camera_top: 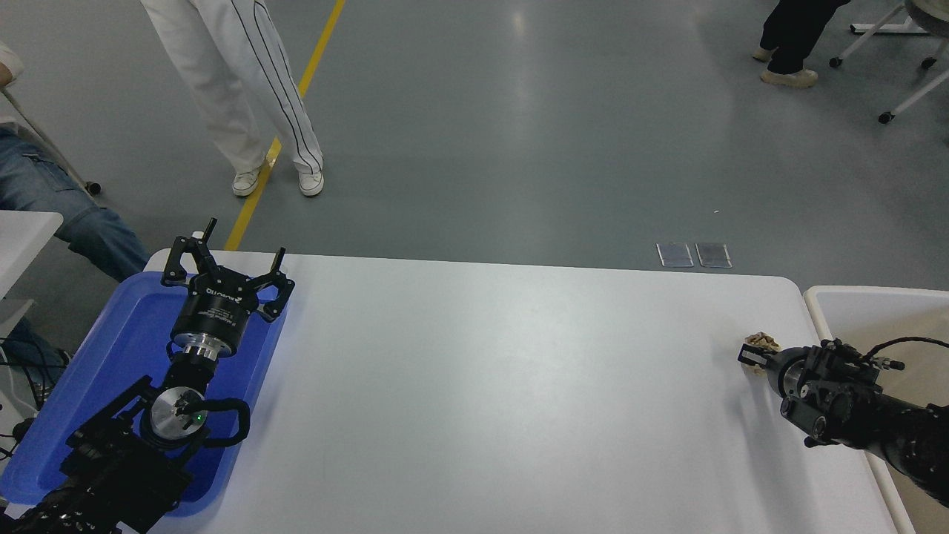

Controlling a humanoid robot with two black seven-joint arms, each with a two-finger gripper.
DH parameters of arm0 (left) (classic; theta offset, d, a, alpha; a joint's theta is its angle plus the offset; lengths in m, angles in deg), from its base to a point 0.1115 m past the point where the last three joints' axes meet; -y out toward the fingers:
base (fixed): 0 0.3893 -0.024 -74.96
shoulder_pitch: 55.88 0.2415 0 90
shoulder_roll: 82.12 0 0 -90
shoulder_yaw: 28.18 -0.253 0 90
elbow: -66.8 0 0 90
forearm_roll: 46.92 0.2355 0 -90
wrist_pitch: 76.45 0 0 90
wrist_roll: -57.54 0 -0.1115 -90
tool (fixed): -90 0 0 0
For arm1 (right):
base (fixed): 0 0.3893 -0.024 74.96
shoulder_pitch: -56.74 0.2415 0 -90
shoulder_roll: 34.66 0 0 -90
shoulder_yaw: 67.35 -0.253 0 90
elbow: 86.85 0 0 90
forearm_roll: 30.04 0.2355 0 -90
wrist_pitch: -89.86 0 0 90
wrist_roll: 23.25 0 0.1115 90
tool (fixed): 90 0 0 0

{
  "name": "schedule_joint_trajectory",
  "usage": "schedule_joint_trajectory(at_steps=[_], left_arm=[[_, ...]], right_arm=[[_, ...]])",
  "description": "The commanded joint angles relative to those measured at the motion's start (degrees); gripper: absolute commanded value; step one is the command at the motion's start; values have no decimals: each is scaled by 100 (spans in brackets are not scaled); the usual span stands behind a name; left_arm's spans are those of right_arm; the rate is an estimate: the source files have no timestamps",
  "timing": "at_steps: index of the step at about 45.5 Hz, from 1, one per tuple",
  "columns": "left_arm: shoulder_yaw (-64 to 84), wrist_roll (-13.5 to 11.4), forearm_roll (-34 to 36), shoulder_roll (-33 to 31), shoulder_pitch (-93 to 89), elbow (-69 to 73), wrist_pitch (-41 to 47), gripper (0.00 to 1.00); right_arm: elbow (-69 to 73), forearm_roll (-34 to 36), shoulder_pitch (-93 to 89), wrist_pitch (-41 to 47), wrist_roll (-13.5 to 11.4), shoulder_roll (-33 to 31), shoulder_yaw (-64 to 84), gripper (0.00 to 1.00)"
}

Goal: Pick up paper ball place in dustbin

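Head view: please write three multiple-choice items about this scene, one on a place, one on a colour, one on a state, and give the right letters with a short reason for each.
1. Where is the small crumpled tan-brown paper ball?
A. in the shallow blue plastic tray
B. at the black right gripper, above the white table's right end
C. on the grey floor

2. What colour is the shallow plastic tray under the left arm?
A. blue
B. red
C. cream-white

3. How do the fingers of the black left gripper stand?
A. shut on paper
B. spread open, holding nothing
C. out of view

Answers: 1 B, the wad shows at the right gripper's tip, short of the cream-white rectangular plastic dustbin. 2 A, its rim and floor are blue. 3 B, the fingers splay apart with nothing between.
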Motion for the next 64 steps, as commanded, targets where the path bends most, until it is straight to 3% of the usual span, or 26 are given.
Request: schedule_joint_trajectory(at_steps=[1,16,26,45,55,64], left_arm=[[0,0,-1,0,0,7,0,100],[0,0,-1,0,0,7,0,100],[0,0,-1,0,0,-2,0,100],[0,0,-1,0,0,-2,0,100],[0,0,-1,0,0,7,0,100],[0,0,-1,0,0,-2,0,100]], right_arm=[[216,63,193,17,-8,-19,-38,0],[1868,142,1133,43,-105,-968,32,0],[2817,116,1704,596,-149,-1627,163,0],[5207,133,3796,755,-132,-2155,2361,0],[5911,160,4894,1642,-114,-2392,2651,0],[6017,300,6054,3539,-114,-2393,3038,0]])
